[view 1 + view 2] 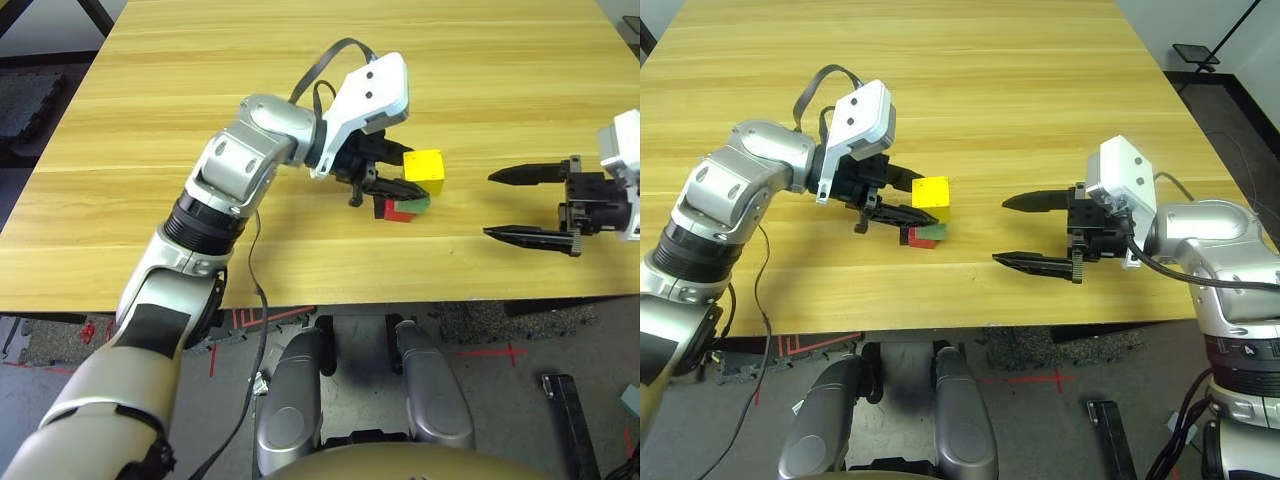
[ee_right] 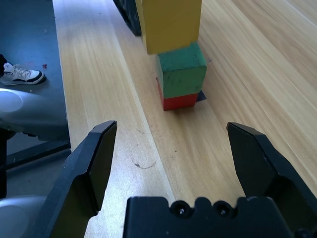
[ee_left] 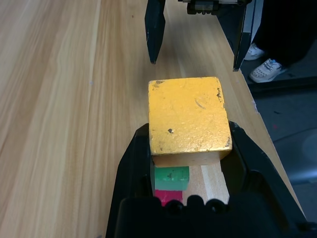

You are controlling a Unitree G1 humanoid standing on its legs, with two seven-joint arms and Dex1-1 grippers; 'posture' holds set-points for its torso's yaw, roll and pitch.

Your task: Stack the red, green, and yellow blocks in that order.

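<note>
Placing the last block: my left gripper (image 1: pixel 902 200) has the yellow block (image 1: pixel 931 192) pinched in its jaws, on or just above the green one.

Red block (image 2: pixel 179 100) sits on the counter (image 1: pixel 1040 90) near its front edge with the green block (image 2: pixel 180 73) squarely on it, so two tiers look done. From here I can't tell whether yellow is seated or hovering a touch off-centre; releasing it is what's left. My right gripper (image 1: pixel 1025 229) waits well apart, jaws spread and empty.

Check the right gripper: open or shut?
Open. The right gripper hangs with its two fingers spread wide, nothing between them, short of the block stack.
</note>
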